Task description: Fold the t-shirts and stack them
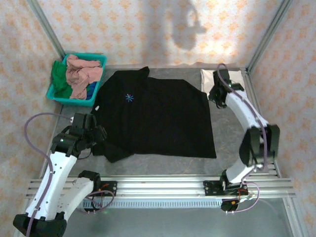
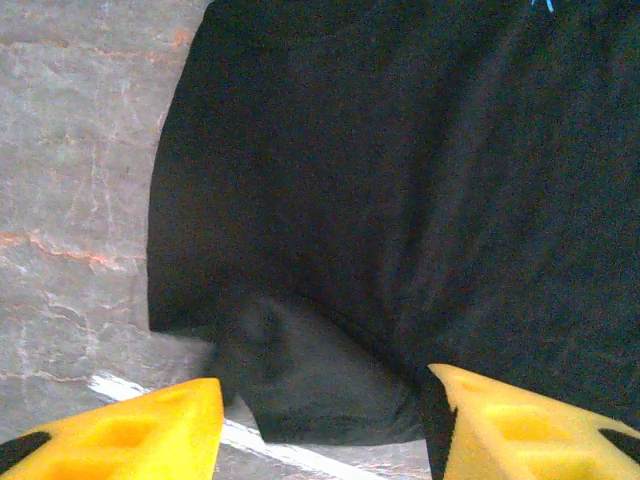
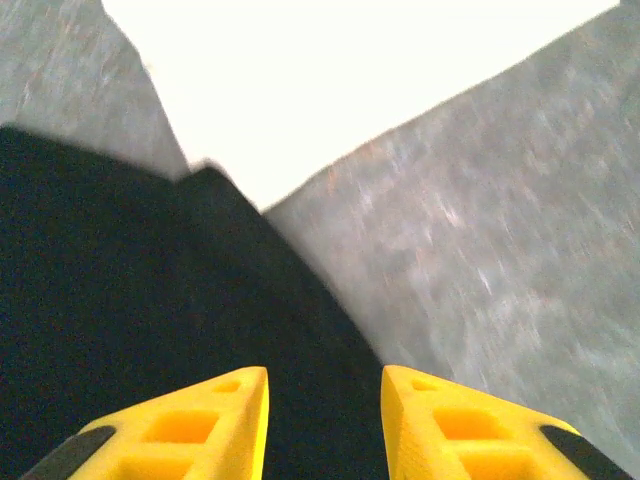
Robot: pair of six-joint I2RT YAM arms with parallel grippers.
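left fingers [image 2: 130, 430] spread, empty, over black shirt [image 1: 158, 118] sleeve; right fingers [image 3: 190, 430] parted, empty, at its corner beside white shirt [image 3: 350, 80].

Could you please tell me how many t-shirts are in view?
5: black shirt spread mid-table, cream-white shirt far right, pink shirt, green shirt and blue shirt in the teal basket; others may be hidden.

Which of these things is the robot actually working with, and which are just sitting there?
Belonging to the job: black t-shirt, cream-white t-shirt, pink t-shirt, green t-shirt, blue t-shirt.
Just lying about: teal basket holding the last three.
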